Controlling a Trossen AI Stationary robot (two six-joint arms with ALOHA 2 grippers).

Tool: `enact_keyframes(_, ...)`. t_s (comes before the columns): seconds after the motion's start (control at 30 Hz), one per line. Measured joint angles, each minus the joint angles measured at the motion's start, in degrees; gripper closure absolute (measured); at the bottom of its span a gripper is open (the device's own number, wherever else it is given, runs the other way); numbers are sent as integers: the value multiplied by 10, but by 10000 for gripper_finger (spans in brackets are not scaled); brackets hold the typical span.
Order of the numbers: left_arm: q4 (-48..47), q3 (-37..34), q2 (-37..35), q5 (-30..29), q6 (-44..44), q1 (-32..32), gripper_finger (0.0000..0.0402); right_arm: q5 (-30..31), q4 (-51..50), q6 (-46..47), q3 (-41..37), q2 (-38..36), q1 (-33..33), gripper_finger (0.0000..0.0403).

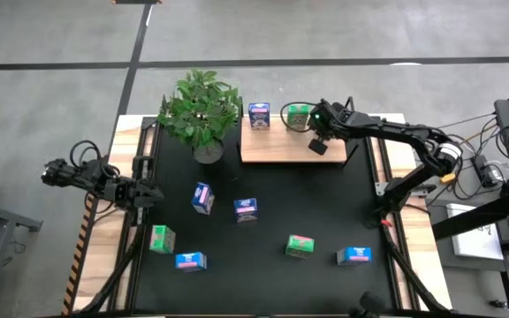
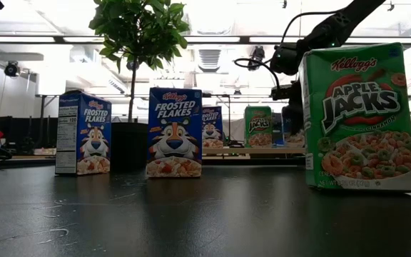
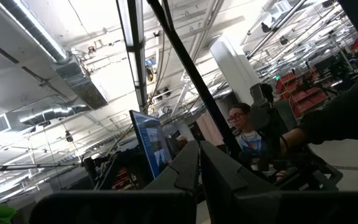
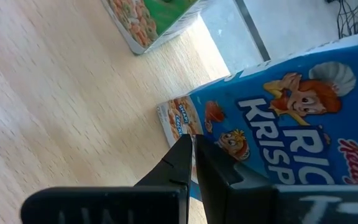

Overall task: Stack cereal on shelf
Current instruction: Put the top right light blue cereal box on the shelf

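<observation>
The shelf lies at the mat's far side. A dark blue cereal box and a green one stand on it. My right gripper is above the shelf's right part, shut, its tips at a light blue cereal box that rests on the shelf. The arm hides this box in the high view. Several more cereal boxes stand on the black mat: dark blue, green and light blue. My left gripper waits shut at the table's left edge. My right gripper has its shut fingertips against the light blue box's printed face, near a lower corner. The fingers slant down from the table's right side. The box stays on the shelf board. Whether the tips press it or only lie beside it, I cannot tell.
A potted plant stands at the shelf's left end. The shelf's near strip is bare wood. A large green box stands close to the low camera and blocks much of that view. A person sits in the room beyond the table.
</observation>
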Motion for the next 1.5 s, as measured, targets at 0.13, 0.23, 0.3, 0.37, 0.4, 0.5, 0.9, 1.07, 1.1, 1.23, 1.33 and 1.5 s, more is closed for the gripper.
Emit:
enact_keyframes(0.13,0,0,0,0,0,0,402,4,-10,-1,0,0,-3,391)
enact_keyframes(0.23,0,0,0,0,0,0,402,15,-14,-4,-1,0,-5,391)
enact_keyframes(0.3,0,0,0,0,0,0,402,15,-14,-4,-1,0,-8,391)
enact_keyframes(0.37,0,0,0,0,0,0,402,15,-13,-4,-1,0,-10,391)
enact_keyframes(0.4,0,0,0,0,0,0,402,15,-13,-4,-1,0,-11,391)
enact_keyframes(0.5,0,0,0,0,0,0,402,15,-13,-4,-1,0,-11,391)
enact_keyframes(0.9,0,0,0,0,0,0,402,14,-8,-5,-1,0,-17,391)
enact_keyframes(1.07,0,0,0,0,0,0,402,14,-7,-5,-1,0,-17,391)
enact_keyframes(1.1,0,0,0,0,0,0,402,14,-7,-5,-1,0,-17,391)
enact_keyframes(1.23,0,0,0,0,0,0,402,14,-2,-5,-1,0,-17,390)
enact_keyframes(1.33,0,0,0,0,0,0,402,14,1,-8,-1,0,-17,390)
enact_keyframes(1.5,0,0,0,0,0,0,402,15,-39,-4,6,-9,-14,390)
